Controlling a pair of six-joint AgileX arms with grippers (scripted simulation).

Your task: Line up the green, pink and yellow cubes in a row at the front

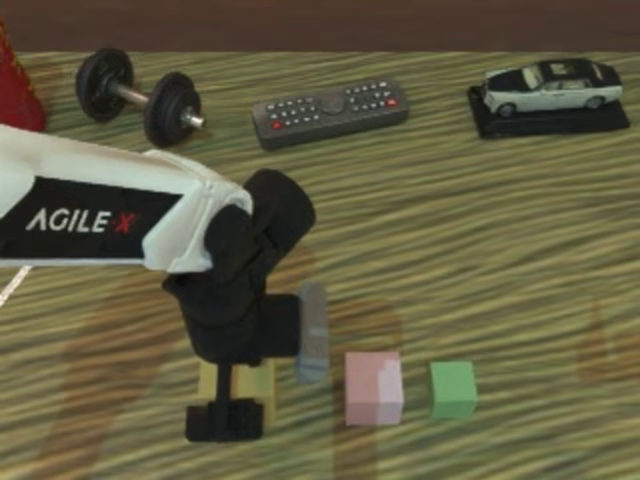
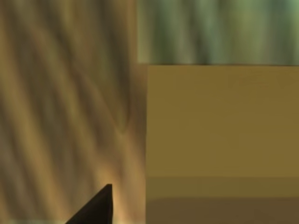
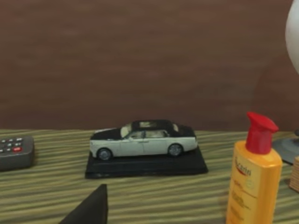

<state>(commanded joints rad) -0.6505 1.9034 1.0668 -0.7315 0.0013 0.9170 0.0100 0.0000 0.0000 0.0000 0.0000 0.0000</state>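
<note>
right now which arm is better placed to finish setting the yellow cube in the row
Left. The left gripper is directly over the yellow cube, at the left end of the row beside the pink cube and green cube. The right arm is absent from the top view; its wrist camera faces the toy car.

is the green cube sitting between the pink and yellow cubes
No, the pink cube is in the middle; the green cube is at the row's right end, the yellow cube at its left.

Cubes all matte, plain: yellow cube (image 1: pixel 262 377), pink cube (image 1: pixel 374 388), green cube (image 1: pixel 453 389). Table (image 1: pixel 500 250) looks like streaky woven grain, non-glossy. Dumbbell (image 1: pixel 140 97): dark rubbery plates, metal bar. Remote (image 1: pixel 330 112) matte plastic. Model car (image 1: pixel 550 85) glossy. Bottle (image 3: pixel 252 182) smooth plastic.
</note>
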